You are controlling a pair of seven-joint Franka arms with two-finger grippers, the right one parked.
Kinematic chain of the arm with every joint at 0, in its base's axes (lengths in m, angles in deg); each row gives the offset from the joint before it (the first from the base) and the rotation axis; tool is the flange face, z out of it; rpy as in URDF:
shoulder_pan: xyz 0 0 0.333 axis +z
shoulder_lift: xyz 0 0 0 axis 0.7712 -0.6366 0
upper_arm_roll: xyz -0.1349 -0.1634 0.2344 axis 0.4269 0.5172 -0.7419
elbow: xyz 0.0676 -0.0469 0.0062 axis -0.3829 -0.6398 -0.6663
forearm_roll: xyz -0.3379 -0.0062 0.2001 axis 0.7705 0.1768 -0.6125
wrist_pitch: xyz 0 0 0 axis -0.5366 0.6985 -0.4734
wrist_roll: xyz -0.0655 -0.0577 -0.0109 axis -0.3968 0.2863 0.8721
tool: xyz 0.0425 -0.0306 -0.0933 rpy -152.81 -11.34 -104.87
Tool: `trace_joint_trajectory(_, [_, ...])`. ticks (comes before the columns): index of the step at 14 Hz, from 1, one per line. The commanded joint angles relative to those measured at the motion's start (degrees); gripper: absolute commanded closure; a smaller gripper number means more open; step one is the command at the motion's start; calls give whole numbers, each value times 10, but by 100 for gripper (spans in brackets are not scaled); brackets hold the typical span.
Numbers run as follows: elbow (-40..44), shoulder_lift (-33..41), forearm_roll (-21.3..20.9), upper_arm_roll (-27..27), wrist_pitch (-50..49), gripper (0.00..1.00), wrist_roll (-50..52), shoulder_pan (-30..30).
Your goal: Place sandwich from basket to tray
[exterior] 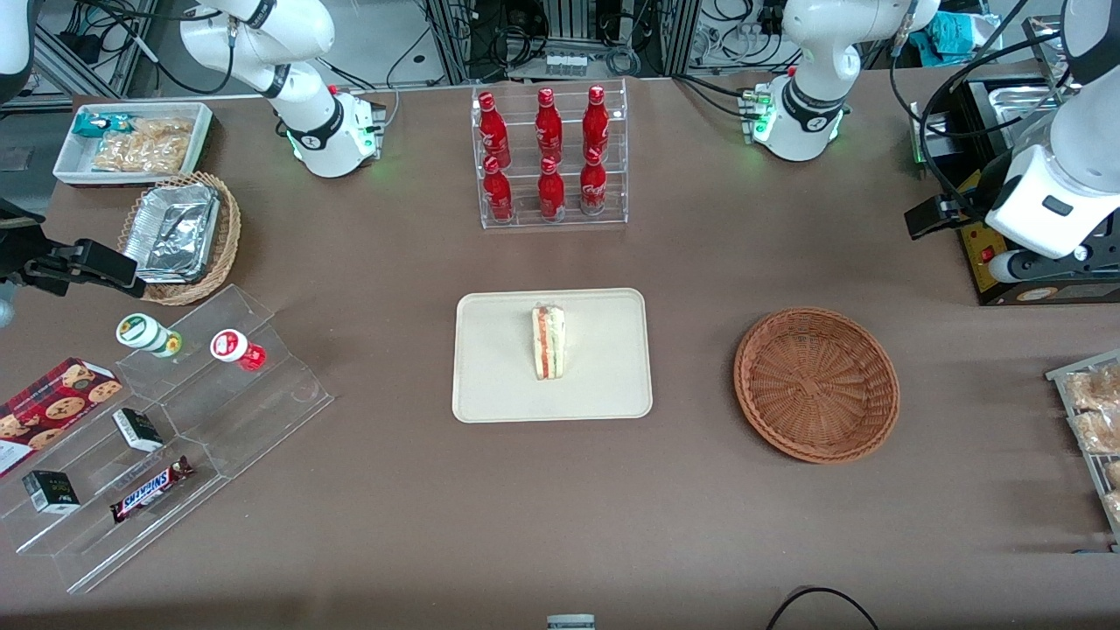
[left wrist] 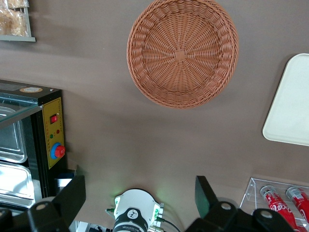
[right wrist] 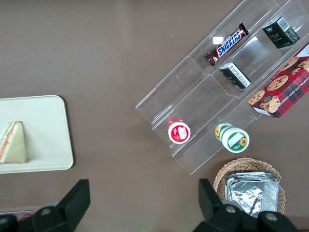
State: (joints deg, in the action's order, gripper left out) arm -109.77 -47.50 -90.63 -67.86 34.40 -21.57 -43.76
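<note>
Sandwich (exterior: 549, 342) lying flat mid-tray (exterior: 490, 385), apparently delivered. Basket (exterior: 816, 383) empty on the desk (exterior: 700, 525). Tool (left wrist: 140, 198) spread wide, holding nothing, raised well above the desk, seemingly clear of everything.

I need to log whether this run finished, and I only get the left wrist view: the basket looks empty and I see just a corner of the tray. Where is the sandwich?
Observer: The sandwich lies on the tray, near its middle, in the front view.
Operator: Is the pincer anywhere near it?
Observer: No. The pincer is open and empty, raised toward the working arm's end of the table, farther from the front camera than the basket.
Operator: Anything else on the tray?
Observer: Nothing but the sandwich; it lies on its side with the red and green filling showing.
</note>
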Motion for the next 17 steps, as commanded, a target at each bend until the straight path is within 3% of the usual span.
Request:
trace_joint_trajectory(1, [-1,6,-5,3,3,0,6,5])
trace_joint_trajectory(7, [-1,12,-2,-3,1,0,7,6])
trace_joint_trajectory(12, [-61,77,1,-12,5,0,7,6])
trace_joint_trajectory(17, [-58,74,3,-12,2,0,6,6])
